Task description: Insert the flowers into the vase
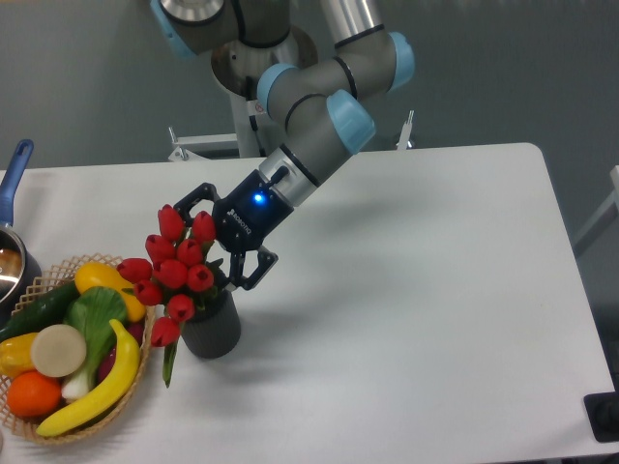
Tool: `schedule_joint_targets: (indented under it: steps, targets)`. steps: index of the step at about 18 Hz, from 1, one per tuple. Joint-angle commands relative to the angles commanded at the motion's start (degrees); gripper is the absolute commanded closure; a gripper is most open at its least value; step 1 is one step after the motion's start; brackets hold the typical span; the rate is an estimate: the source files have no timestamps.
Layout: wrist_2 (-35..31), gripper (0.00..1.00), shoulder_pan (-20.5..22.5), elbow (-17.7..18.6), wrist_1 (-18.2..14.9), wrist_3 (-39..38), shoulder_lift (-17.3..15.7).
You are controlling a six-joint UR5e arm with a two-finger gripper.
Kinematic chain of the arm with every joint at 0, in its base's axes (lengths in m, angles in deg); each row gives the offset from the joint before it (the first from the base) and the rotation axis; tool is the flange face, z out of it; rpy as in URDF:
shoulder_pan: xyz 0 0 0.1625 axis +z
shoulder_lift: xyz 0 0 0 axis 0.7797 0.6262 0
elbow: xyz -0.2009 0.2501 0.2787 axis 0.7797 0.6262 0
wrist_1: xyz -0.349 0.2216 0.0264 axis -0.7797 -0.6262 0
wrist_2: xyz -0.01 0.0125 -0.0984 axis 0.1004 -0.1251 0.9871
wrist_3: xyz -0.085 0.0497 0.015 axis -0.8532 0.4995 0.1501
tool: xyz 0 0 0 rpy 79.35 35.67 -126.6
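flowers [174, 266] in vase [214, 332], gripper [215, 238] lettering unreadable

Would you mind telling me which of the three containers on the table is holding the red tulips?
The dark grey vase, standing just right of the wicker basket. The basket holds fruit and vegetables, and the pot with the blue handle sits at the far left edge, without flowers.

A broad white rectangular bench [416, 290] with rounded corners fills most of the scene. A dark grey matte cylindrical vase [213, 331] stands upright on it toward the left. Just beside the vase, at the bench's left front corner, sits a shallow woven wicker basket [44, 282] heaped with colourful fruit and vegetables. At the left edge, behind the basket, a metal pot with a blue handle [14, 174] rests partly out of sight.
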Motion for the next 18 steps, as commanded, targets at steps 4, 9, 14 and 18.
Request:
schedule_joint_targets:
  steps: [4,9,14,18]
  targets:
    - [-0.1,0.0,2.2,0.7,-0.1,0.0,-2.4]
    - [-1.1,0.0,7.1,2.6,-0.4,0.0,-7.1]
    - [-22.5,0.0,8.9,3.1,-0.4,1.4,-12.8]
    - [-37.2,0.0,8.9,2.4,-0.5,6.3,-13.4]
